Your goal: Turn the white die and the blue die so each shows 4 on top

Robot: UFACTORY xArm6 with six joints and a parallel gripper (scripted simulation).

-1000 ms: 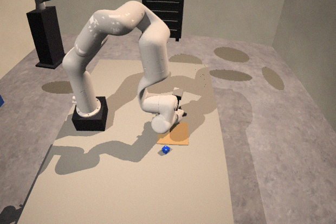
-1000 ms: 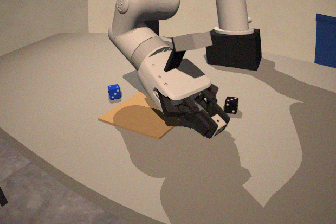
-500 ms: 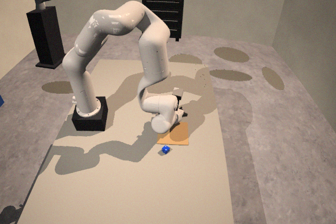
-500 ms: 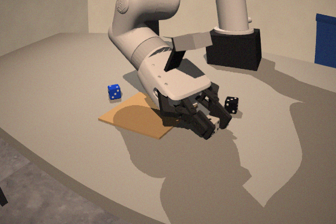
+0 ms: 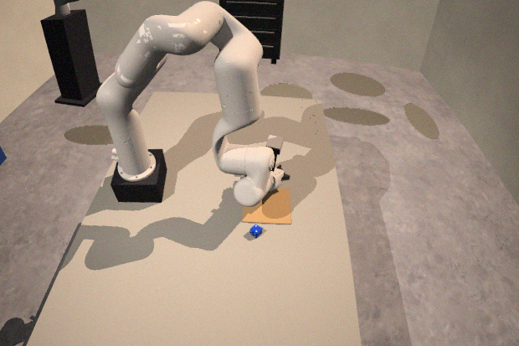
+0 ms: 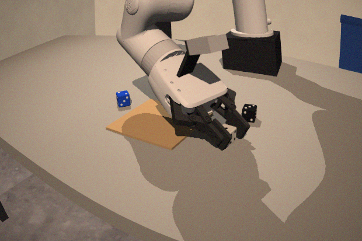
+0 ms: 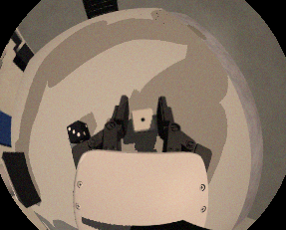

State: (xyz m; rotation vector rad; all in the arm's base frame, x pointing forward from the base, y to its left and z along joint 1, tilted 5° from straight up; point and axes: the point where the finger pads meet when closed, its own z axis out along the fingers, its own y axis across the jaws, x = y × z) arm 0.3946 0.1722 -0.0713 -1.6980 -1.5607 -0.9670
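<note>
The white die (image 6: 233, 135) (image 7: 143, 119) sits between the fingertips, off the mat; one pip shows on the face towards the wrist camera, with gaps to both fingers. My gripper (image 6: 233, 142) (image 7: 143, 104) is open around it, tilted low over the table. In the top view the arm hides the white die. The orange mat (image 5: 251, 215) (image 6: 148, 108) lies flat, partly under the arm. The blue die (image 5: 255, 230) (image 6: 123, 98) lies on the table just off the mat's edge. Its top number is too small to read surely.
The black die (image 6: 249, 112) (image 7: 79, 131) stands on the table close beside the fingers, on the robot base's side. The black base block (image 5: 138, 186) (image 6: 251, 53) stands farther back. The wrist and its camera mount hang over part of the mat.
</note>
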